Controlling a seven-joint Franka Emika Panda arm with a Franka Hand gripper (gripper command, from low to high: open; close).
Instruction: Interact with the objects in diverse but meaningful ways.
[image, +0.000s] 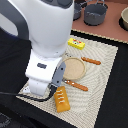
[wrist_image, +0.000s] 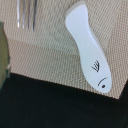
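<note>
A white fish (wrist_image: 87, 47) with a drawn eye and fin lies flat on the woven beige placemat (wrist_image: 50, 60), close below the wrist camera. An orange-brown bread loaf (image: 61, 98) lies near the mat's front edge, right beside the arm's white hand (image: 44, 75). A yellow packet with a red label (image: 76, 44) sits at the mat's far side. The bulky arm partly hides my gripper's fingers in the exterior view, but one shows at the wrist view's left edge. The fish is partly hidden in the exterior view.
A round tan plate (image: 74, 67) sits mid-mat with wooden-handled cutlery (image: 91, 61) beside it and a second piece (image: 76, 86) in front. Fork tines (wrist_image: 27, 12) lie near the fish. Grey pots (image: 95, 14) stand behind the mat, and a bowl (image: 125, 19) shows at the exterior view's right edge.
</note>
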